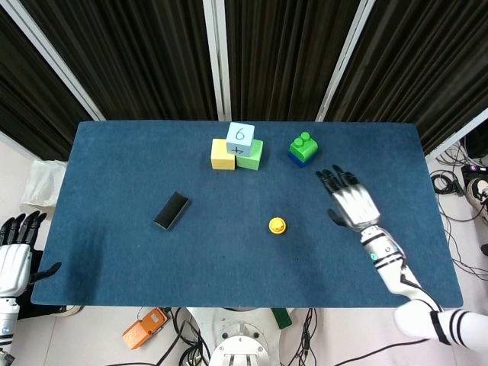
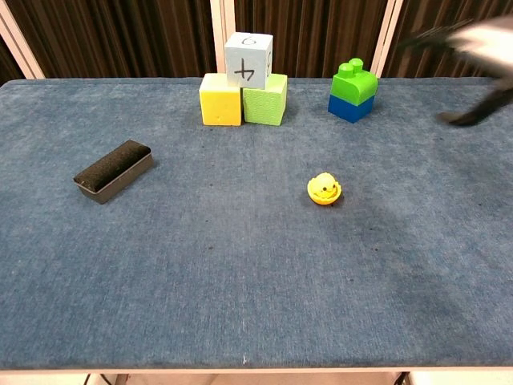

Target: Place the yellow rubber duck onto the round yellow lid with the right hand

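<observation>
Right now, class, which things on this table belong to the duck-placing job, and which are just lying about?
Job: yellow rubber duck, sitting on the round yellow lid; right hand, open beside it.

Lying about: black block, yellow cube, green cube, numbered cube, green-blue brick.

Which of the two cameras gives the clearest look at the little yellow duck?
The chest view. There the yellow duck is seen from the side, close enough to make out its face and the round yellow lid it sits on. The head view looks straight down, so the duck is only a small yellow blob with no detail.
</observation>
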Robot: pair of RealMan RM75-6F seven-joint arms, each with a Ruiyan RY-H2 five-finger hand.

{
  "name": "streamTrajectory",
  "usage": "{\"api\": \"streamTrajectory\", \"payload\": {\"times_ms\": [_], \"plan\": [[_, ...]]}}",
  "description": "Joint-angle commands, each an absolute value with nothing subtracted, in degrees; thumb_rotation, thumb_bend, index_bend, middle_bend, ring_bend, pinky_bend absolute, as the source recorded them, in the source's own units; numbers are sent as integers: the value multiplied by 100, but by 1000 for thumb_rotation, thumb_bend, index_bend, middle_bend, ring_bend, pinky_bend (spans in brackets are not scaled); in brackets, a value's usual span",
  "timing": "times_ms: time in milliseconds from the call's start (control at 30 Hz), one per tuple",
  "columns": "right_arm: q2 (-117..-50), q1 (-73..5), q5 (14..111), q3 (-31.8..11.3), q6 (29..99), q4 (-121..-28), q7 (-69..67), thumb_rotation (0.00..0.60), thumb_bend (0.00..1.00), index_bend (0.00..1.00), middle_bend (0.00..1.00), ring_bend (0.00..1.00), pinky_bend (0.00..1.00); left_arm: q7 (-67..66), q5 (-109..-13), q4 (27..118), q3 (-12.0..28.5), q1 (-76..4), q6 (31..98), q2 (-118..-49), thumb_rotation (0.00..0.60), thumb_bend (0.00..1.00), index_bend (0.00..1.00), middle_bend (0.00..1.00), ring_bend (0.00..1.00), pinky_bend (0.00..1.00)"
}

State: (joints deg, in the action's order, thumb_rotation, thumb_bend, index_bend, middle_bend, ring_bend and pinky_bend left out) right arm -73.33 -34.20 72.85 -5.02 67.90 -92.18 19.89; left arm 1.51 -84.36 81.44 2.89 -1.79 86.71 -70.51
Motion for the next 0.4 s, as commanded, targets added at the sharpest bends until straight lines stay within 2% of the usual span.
{"api": "streamTrajectory", "payload": {"times_ms": [33,167,233,400], "plan": [[-6592,-2335,7554,-300,8072,-9632,1384,600,327,23,120,44,191,145,-8444,8134,295,-198,8662,-7073,600,18,82,56,0,0],[-6376,-1641,7801,-12,8650,-9542,548,600,261,0,58,1,101,144,-8458,8139,308,-232,8650,-7099,600,18,82,56,0,0],[-6380,-1346,7923,137,8854,-9423,245,600,261,0,48,0,64,134,-8475,8151,311,-244,8661,-7112,600,18,82,56,0,0],[-6494,-1006,8169,254,9057,-9221,-17,600,261,0,48,0,51,75,-8524,8190,296,-267,8671,-7109,600,18,82,56,0,0]]}}
